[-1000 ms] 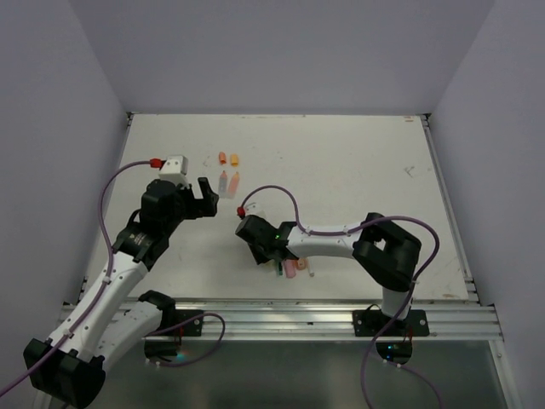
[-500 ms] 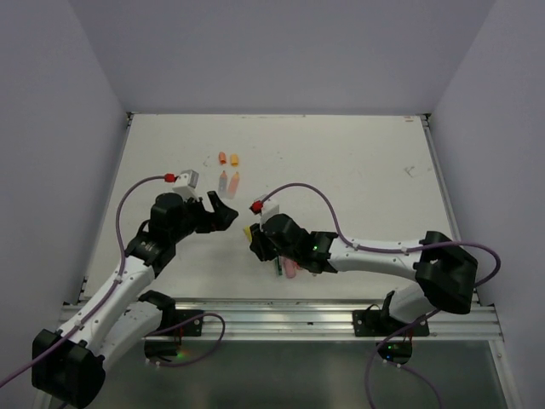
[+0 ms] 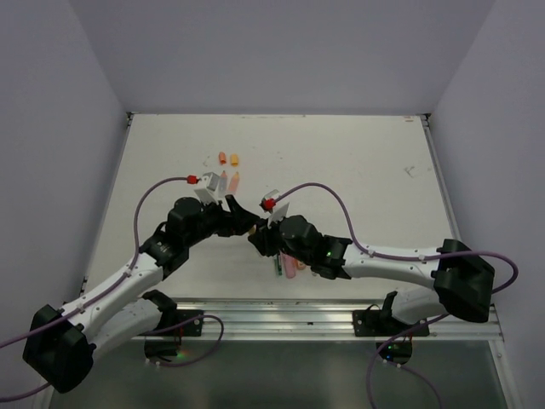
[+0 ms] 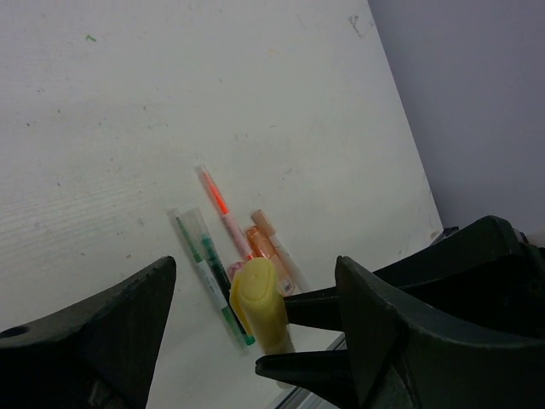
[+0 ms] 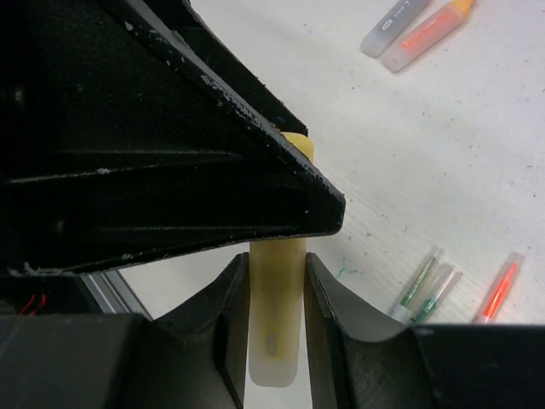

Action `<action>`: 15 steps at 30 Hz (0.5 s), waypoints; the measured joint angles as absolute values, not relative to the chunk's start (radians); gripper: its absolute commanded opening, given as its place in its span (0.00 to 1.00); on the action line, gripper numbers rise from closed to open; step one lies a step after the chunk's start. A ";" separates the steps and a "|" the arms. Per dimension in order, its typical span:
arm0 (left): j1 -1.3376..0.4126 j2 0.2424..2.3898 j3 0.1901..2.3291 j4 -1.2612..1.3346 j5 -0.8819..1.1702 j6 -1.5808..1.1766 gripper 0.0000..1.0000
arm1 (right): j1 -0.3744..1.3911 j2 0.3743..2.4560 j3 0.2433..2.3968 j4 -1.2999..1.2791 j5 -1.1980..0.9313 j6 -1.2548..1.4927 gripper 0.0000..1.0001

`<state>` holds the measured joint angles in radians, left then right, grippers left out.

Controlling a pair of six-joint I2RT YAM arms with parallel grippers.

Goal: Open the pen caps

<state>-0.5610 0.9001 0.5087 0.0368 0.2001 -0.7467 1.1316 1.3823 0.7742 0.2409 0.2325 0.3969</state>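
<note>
My right gripper (image 5: 277, 332) is shut on a yellow highlighter (image 5: 277, 315) and holds it above the table. In the left wrist view its yellow cap (image 4: 257, 298) points up between my left gripper's (image 4: 255, 336) open jaws, which stand wide on either side without touching it. In the top view the left gripper (image 3: 240, 219) and the right gripper (image 3: 258, 239) meet near the table's middle front. Several more pens (image 4: 223, 256), green, pink and orange, lie on the table below; they also show in the top view (image 3: 287, 268).
Two short orange caps (image 3: 228, 158) and two highlighter bodies (image 3: 229, 180) lie farther back on the left; the bodies also show in the right wrist view (image 5: 417, 25). The table's front rail (image 3: 306, 317) runs close in front of the pens. Purple cables arc over both arms.
My left gripper has swung right and forward to the right gripper. The right gripper has lifted the yellow highlighter off the pen pile and brought its cap between the left jaws.
</note>
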 measured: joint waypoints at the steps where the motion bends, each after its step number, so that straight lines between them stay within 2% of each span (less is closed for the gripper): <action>1: -0.564 0.905 0.509 0.046 0.198 -0.751 0.76 | 1.132 1.378 0.770 0.249 0.235 0.395 0.00; 4: -0.566 0.919 0.508 0.060 0.192 -0.768 0.61 | 1.132 1.361 0.757 0.258 0.244 0.391 0.00; 7: -0.569 0.929 0.508 0.067 0.187 -0.775 0.53 | 1.132 1.357 0.757 0.266 0.245 0.388 0.00; 12: -0.577 0.938 0.508 0.081 0.192 -0.789 0.22 | 1.132 1.357 0.747 0.278 0.245 0.384 0.00; 14: -0.584 0.940 0.508 0.097 0.199 -0.794 0.08 | 1.132 1.356 0.744 0.279 0.246 0.383 0.04; 15: -0.584 0.941 0.508 0.098 0.198 -0.795 0.04 | 1.132 1.356 0.743 0.281 0.246 0.381 0.14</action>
